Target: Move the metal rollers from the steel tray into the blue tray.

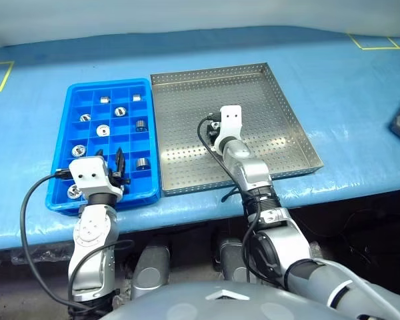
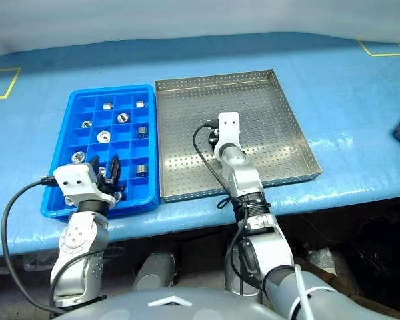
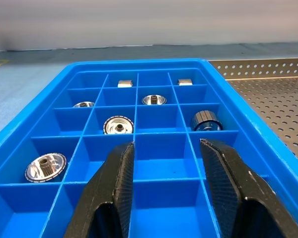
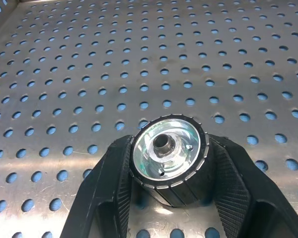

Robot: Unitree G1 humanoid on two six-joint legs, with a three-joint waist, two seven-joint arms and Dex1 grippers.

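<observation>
Right gripper [image 4: 168, 186] has its two black fingers set against both sides of a metal roller [image 4: 169, 159] on the perforated floor of the steel tray [image 1: 280, 100], gripping it on the sheet, not yet lifted. Left gripper [image 3: 166, 191] hangs over the near end of the blue tray [image 1: 60, 193], its fingers a narrow gap apart and holding nothing. About nine rollers already sit in that tray's compartments, and this looks like the last one left in the steel tray.
</observation>
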